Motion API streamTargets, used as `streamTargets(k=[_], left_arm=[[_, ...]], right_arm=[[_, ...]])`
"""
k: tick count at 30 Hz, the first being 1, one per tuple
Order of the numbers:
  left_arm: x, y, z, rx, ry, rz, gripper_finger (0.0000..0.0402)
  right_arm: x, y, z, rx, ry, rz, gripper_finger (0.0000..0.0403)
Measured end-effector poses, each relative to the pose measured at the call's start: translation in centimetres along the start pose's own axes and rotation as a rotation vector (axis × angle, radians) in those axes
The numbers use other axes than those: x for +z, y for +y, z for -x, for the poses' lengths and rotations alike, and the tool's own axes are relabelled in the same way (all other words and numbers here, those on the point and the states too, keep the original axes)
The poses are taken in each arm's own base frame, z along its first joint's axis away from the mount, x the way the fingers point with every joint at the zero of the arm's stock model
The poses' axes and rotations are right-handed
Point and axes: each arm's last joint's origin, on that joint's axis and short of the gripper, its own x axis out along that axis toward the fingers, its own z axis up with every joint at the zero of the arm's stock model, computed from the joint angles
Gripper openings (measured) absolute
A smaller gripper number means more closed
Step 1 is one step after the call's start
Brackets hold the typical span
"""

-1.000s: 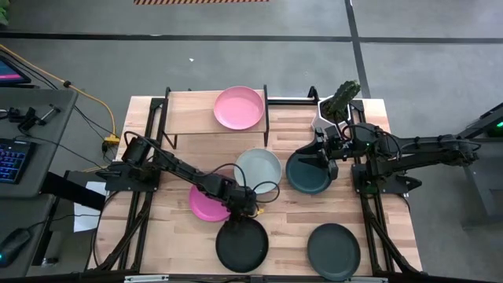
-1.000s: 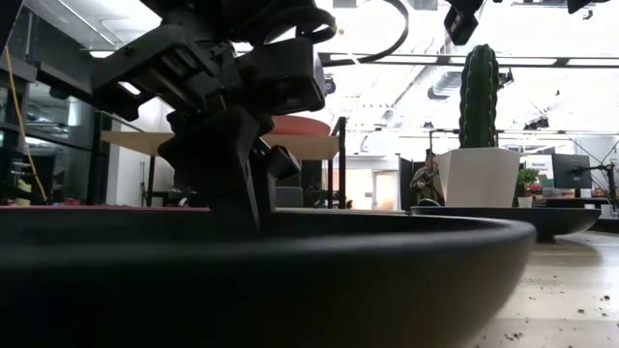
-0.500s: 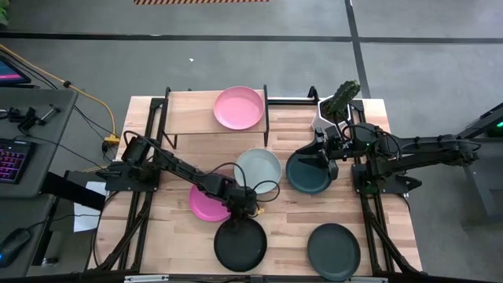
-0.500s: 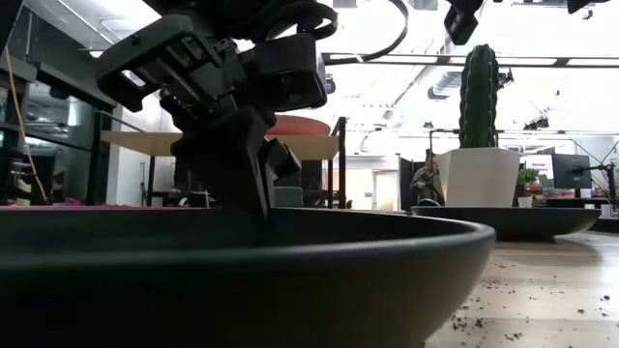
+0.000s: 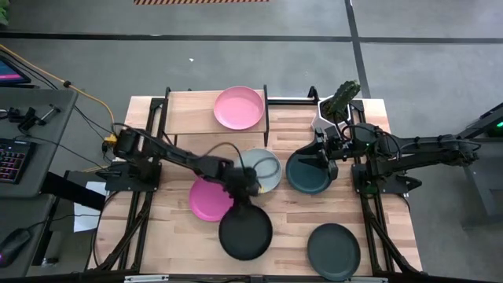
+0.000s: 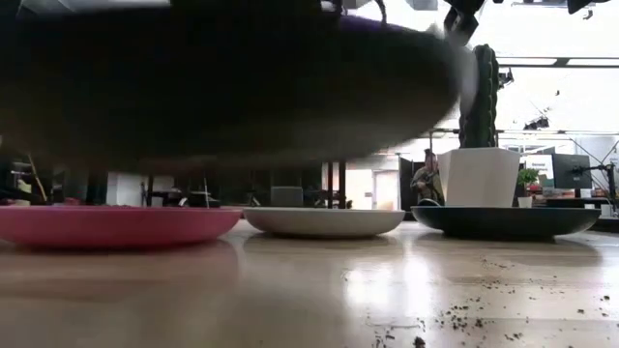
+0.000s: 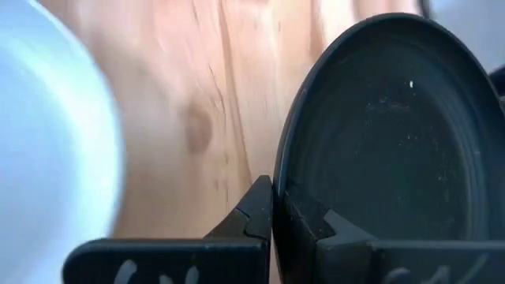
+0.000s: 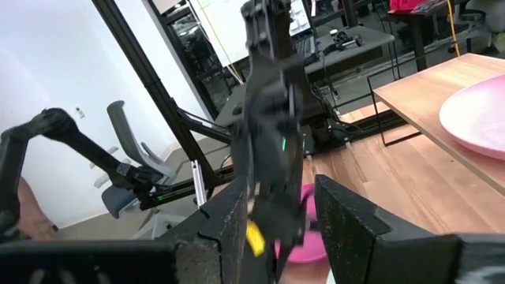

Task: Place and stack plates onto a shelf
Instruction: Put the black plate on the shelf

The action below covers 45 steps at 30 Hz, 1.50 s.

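Observation:
My left gripper (image 5: 245, 196) is shut on the black plate (image 5: 245, 232), which hangs in the air over the table's near middle; its underside (image 6: 222, 77) fills the top of the low view. The magenta plate (image 5: 206, 200), pale mint-white plate (image 5: 259, 169), dark teal plate (image 5: 306, 174) and dark grey-green plate (image 5: 333, 251) rest flat on the table. The light pink plate (image 5: 239, 108) lies on the shelf (image 5: 196, 110). My right gripper (image 5: 324, 157) is open high over the teal plate, not touching it. My left gripper pinches the black plate by its far rim (image 7: 278, 185), one finger (image 7: 316, 225) inside the dish and one finger (image 7: 254, 209) outside. The fingers slant down at the rim from above and the far side. The plate is lifted clear of the table and lies roughly level.
A white pot with a cactus (image 5: 334, 106) stands at the far right corner, behind my right gripper. The shelf's left half (image 5: 185, 112) is bare wood. Soil crumbs (image 6: 455, 314) lie on the table's near right. Bare table shows near the left edge (image 5: 169, 236).
My left gripper has risen and moved a little toward the far edge, now shut on the black plate's rim. The plate, resting on the table before, now hangs clear of it, shifted slightly toward the far side. The right arm has kept still.

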Motion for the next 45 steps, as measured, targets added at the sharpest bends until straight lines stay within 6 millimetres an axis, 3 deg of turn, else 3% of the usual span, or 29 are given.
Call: streamTargets(k=[6, 13, 21, 29, 33, 37, 41, 45], left_arm=[[1.6, 0.0, 6.4, -0.003, -0.141, 0.126, 0.0001], [1.3, -0.3, 13.7, 0.037, -0.265, 0.304, 0.0001], [-0.8, 0.5, 22.4, 0.369, -0.556, 0.562, 0.0001], [-5.3, 0.3, 29.2, 0.748, -0.863, 0.872, 0.0002], [-8.3, -0.2, 30.9, 0.926, -1.010, 1.090, 0.0003], [-10.7, -0.4, 31.3, 1.018, -1.143, 1.241, 0.0004], [-12.3, 0.3, 29.9, 1.021, -1.226, 1.350, 0.0004], [-13.9, 1.6, 27.2, 1.003, -1.287, 1.510, 0.0004]], right_arm=[[-0.1, 0.0, 0.0, -0.006, 0.006, -0.001, 0.0130], [-0.2, -0.1, -0.1, -0.011, 0.015, -0.006, 0.0130], [-0.1, -0.1, -0.1, -0.018, 0.005, -0.005, 0.0130], [-0.1, -0.1, -0.1, -0.017, 0.003, -0.013, 0.0130], [-0.1, -0.1, -0.1, -0.025, 0.000, -0.013, 0.0130], [0.0, -0.2, -0.1, -0.057, -0.014, -0.013, 0.0130], [0.0, -0.2, -0.1, -0.062, -0.016, -0.012, 0.0130], [0.0, -0.2, -0.1, -0.062, -0.016, -0.013, 0.0130]])
